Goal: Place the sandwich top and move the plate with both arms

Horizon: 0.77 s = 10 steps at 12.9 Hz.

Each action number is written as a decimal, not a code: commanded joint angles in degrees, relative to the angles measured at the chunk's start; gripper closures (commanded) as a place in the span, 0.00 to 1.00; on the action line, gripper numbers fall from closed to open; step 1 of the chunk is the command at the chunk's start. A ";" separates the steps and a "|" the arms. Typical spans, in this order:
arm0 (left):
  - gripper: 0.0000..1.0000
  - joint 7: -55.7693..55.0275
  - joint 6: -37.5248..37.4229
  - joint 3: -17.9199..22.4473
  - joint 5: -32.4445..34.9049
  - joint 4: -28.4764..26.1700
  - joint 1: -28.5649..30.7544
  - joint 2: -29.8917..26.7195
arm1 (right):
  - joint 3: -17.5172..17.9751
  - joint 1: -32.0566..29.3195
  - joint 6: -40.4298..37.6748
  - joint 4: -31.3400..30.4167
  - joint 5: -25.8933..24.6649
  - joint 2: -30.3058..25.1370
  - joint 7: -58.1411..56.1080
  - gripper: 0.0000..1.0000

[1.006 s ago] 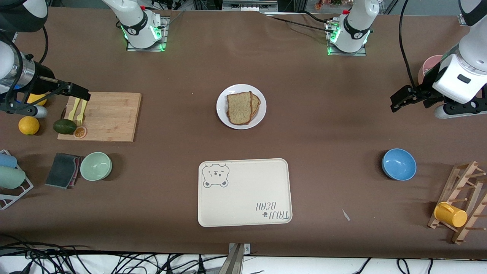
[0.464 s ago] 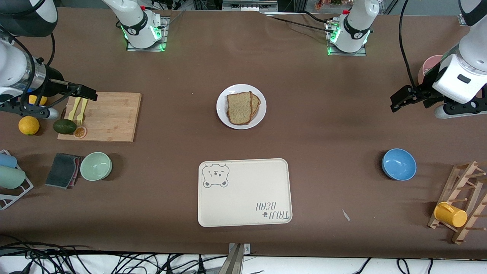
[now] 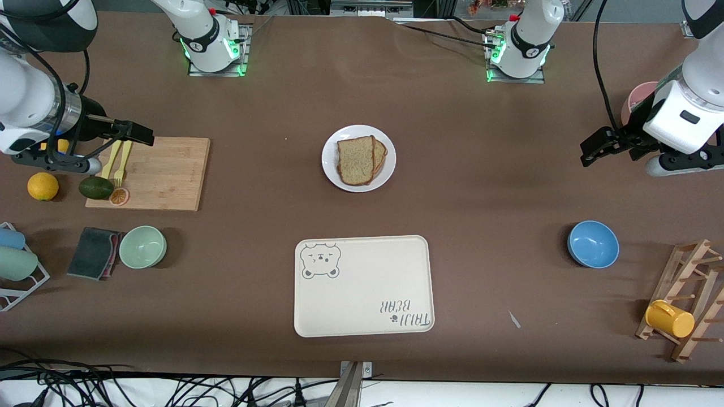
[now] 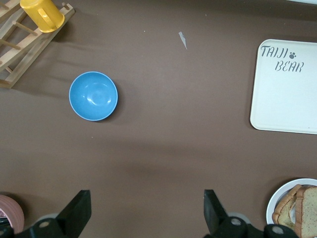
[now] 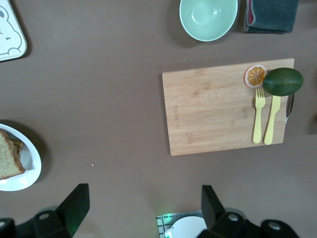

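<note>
The white plate sits mid-table, farther from the front camera than the tray. On it lies the sandwich top, a speckled tan slice that overlaps a browner slice. My right gripper hangs open and empty over the cutting board's edge, well off from the plate. Its wrist view catches the plate's rim and the bread. Above bare table toward the left arm's end, my left gripper is open and empty. In the left wrist view the plate and the bread show at a corner.
The cream bear tray lies nearer the camera than the plate. A cutting board carries yellow cutlery, an avocado and an orange slice. A green bowl, a cloth, a blue bowl and a rack with a yellow mug stand toward the table's ends.
The right arm has swung its gripper a little along the cutting board's edge toward the plate. The left arm, plate and bread have not moved.
</note>
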 commanded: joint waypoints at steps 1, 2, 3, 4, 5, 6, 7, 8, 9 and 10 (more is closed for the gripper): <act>0.00 0.67 -1.57 -0.08 0.66 1.78 -0.05 0.59 | 0.39 -0.30 -1.01 -0.06 -0.03 -0.98 -0.60 0.00; 0.00 0.67 -1.57 -0.08 0.66 1.78 -0.05 0.59 | 0.39 -0.39 -0.93 0.03 -0.03 -0.98 -0.60 0.00; 0.00 0.67 -1.57 -0.08 0.66 1.78 -0.05 0.59 | 0.39 -0.39 -0.75 0.03 -0.03 -0.98 -0.69 0.00; 0.00 0.67 -1.57 -0.08 0.66 1.78 -0.05 0.59 | 0.47 -0.30 -0.66 0.03 0.05 -0.98 -0.60 0.00; 0.00 0.67 -1.57 -0.08 0.66 1.78 -0.05 0.50 | 0.56 -0.30 -0.75 0.12 0.05 -1.07 -0.60 0.00; 0.00 0.67 -1.57 -0.08 0.74 1.78 -0.05 0.50 | 0.56 -0.30 -0.84 0.12 0.06 -1.07 -0.60 0.00; 0.00 0.76 -1.57 -0.08 0.75 1.78 -0.05 0.59 | 0.56 -0.30 -0.75 0.12 0.14 -1.07 -0.60 0.00; 0.00 0.67 -1.57 -0.08 0.75 1.78 -0.05 0.50 | 0.65 -0.30 -0.66 0.21 0.14 -1.07 -0.51 0.00; 0.00 0.67 -1.57 -0.08 0.75 1.78 -0.05 0.59 | 1.17 -0.30 -0.84 0.47 0.14 -1.07 -0.43 0.00; 0.00 0.67 -1.57 -0.08 0.75 1.78 -0.05 0.59 | 1.18 -0.30 -0.75 0.47 0.14 -1.07 -0.51 0.00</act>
